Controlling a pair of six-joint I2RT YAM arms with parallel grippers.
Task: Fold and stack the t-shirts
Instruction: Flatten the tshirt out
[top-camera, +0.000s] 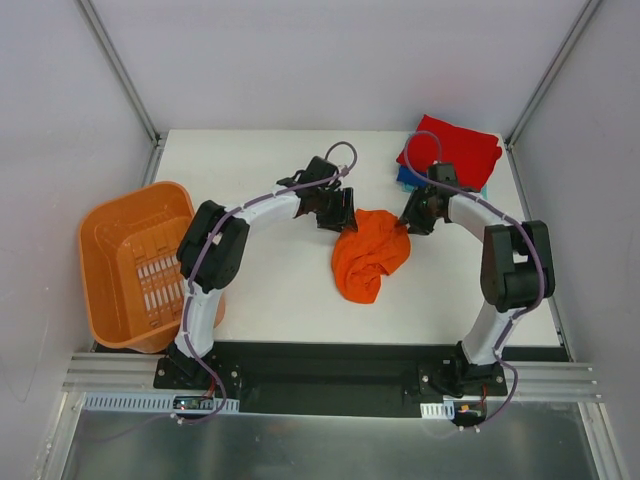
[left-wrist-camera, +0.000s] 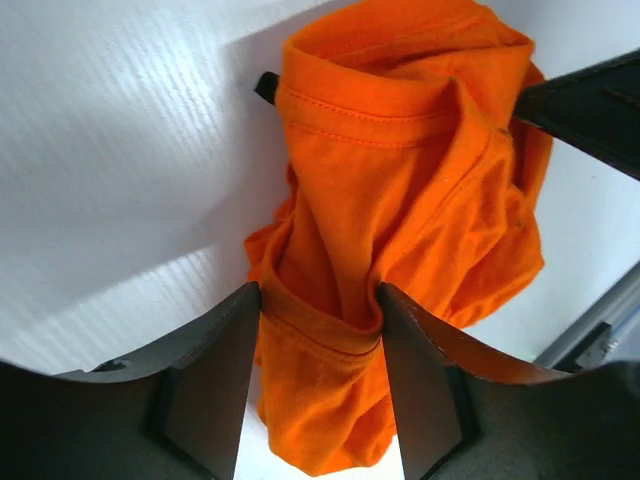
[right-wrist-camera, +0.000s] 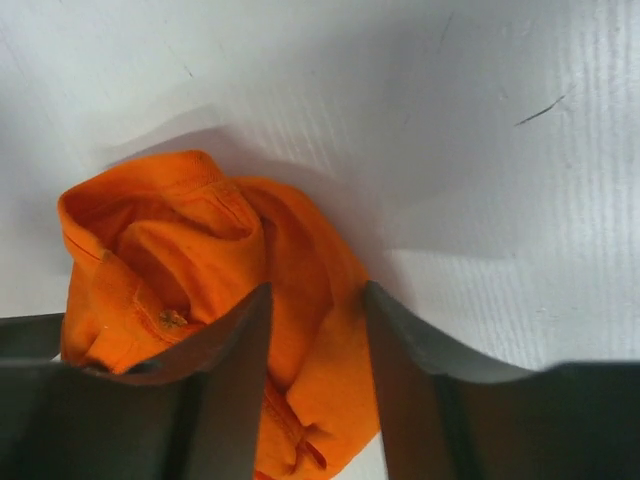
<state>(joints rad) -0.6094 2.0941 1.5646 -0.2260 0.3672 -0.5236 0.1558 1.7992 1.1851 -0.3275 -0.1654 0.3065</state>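
Step in hand: pick-up of the unfolded garment, ready for spreading. The orange t-shirt (top-camera: 368, 262) lies crumpled in a heap on the table (top-camera: 260, 290), slightly right of centre. It is well apart from the folded stack at the far right corner, where a red t-shirt (top-camera: 455, 150) lies on top of a blue t-shirt (top-camera: 404, 177). The basket (top-camera: 95, 215) stands at the left edge, apart from the work. The left gripper (top-camera: 337, 212) is at the far left edge of the heap. Its wrist view shows a hemmed fold of cloth filling the gap between the two fingers, so the jaws are closing on the orange t-shirt. The right gripper (top-camera: 415, 215) is at the far right edge of the heap. Its wrist view shows bunched cloth between the jaws and touching both, which reads as a grip still closing on the same garment. No fold is yet made in this shirt. Next move, as judged: lift, then draw the grippers apart to left and right until the cloth opens flat, and lay it on bare table. Caution: each pinch may hold several layers. If so, the shirt will not open out, and a regrip at a hem or shoulder corner is called for.
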